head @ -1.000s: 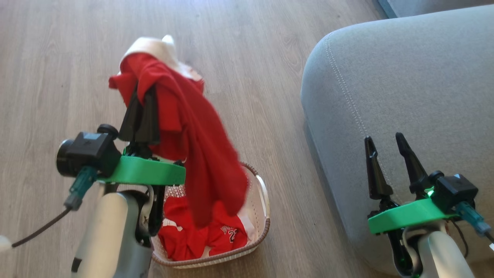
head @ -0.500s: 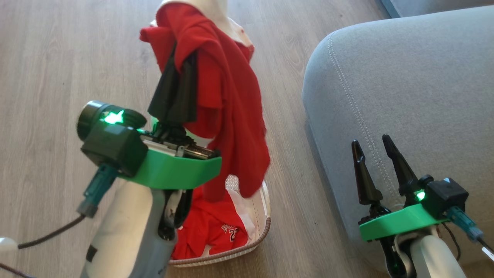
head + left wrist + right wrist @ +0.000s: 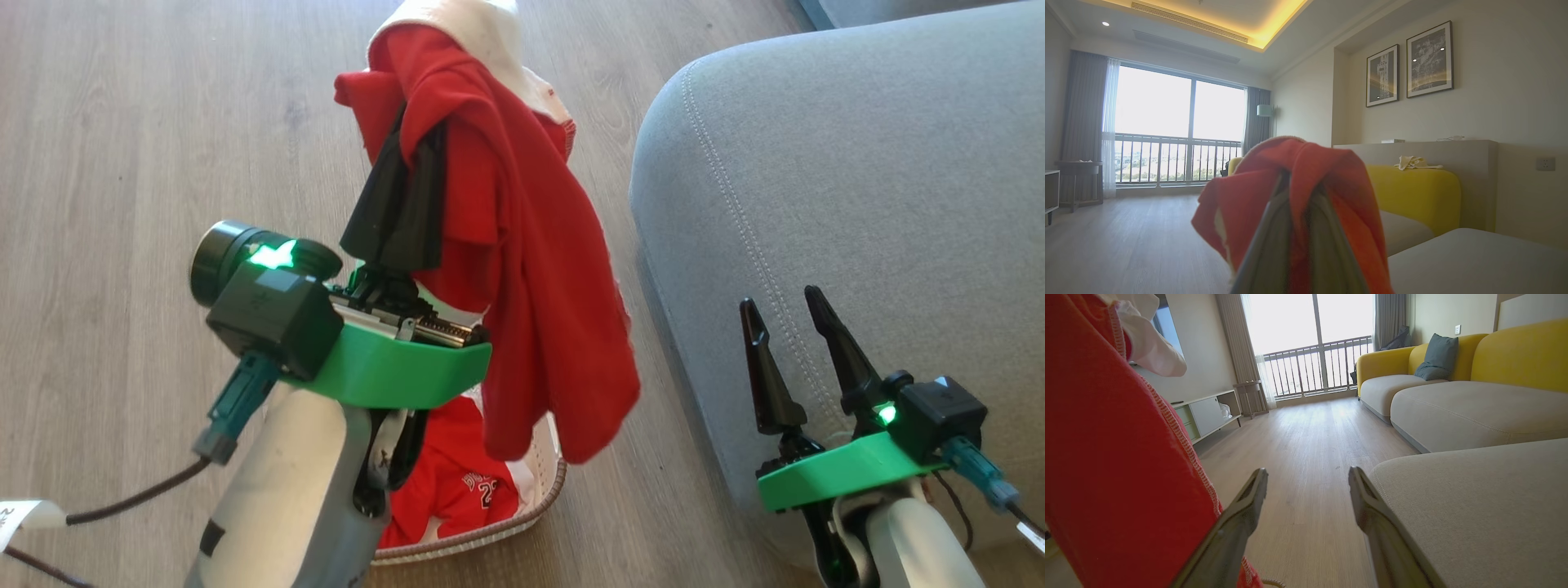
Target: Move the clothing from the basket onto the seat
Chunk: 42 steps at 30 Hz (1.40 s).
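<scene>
The left gripper (image 3: 412,163), fingers pinched together on a soft bright red garment with white trim (image 3: 531,269), holds it above the near cream-white perforated plastic basket (image 3: 558,478), where 1 red lettered garment (image 3: 457,490) lies. The right gripper (image 3: 780,298), fingers spread wide and empty, hovers beside the large grey upholstered seat (image 3: 857,163) at right.

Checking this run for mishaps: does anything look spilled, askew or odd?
Nothing stands out. One red garment hangs from the shut left gripper, a second garment lies inside the basket, which sits upright on the floor beside the sofa.
</scene>
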### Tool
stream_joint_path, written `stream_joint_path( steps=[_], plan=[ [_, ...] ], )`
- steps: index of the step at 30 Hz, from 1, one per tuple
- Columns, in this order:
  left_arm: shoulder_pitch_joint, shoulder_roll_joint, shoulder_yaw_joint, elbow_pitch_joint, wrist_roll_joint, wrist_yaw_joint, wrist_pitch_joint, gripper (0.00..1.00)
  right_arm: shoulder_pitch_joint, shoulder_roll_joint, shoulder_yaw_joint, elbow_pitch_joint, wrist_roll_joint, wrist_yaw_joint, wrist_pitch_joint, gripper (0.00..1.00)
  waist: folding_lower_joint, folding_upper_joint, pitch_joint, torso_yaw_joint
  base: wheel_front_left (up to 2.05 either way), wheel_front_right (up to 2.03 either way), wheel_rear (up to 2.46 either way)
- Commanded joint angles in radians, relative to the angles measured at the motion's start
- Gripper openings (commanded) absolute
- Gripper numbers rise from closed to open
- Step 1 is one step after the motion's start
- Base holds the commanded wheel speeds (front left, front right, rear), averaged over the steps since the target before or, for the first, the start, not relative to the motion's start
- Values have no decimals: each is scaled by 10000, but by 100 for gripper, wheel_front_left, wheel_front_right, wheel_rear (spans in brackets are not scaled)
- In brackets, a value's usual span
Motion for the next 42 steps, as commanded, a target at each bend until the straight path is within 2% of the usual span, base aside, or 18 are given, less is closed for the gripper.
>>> stream_joint_path(
  steps=[1,7,13,20,23,32,42],
  plan=[
    [-524,86,361,-337,-30,74,-41,0,-189,-144,236,-337,-132,-2,-9,100,1,0,-5,-7,0,0,0],
    [-466,86,396,-297,-62,56,-41,0,-281,-307,306,-567,-244,-2,-9,100,1,0,-13,-27,0,0,0],
    [-404,85,434,-167,-94,36,-41,0,-470,-1501,2167,-2013,-255,-2,-9,100,1,0,-21,-30,0,0,0],
    [-390,85,387,-2,-72,-11,-41,0,-690,-2143,3335,-2453,30,-2,-9,100,1,0,-18,-23,0,0,0],
    [-373,85,290,77,-160,-53,-41,0,-950,-2477,4061,-2218,-321,-2,-9,100,1,0,-14,-13,0,0,0],
    [-473,85,-528,147,-456,-126,-42,0,-1820,-2013,4702,-1343,-934,-2,-9,100,1,0,-34,196,0,0,0],
    [-626,85,-1687,-132,-1055,52,-42,0,-2373,-1435,4499,-201,-1431,-2,-9,100,1,0,-109,563,0,0,0]
  ],
)
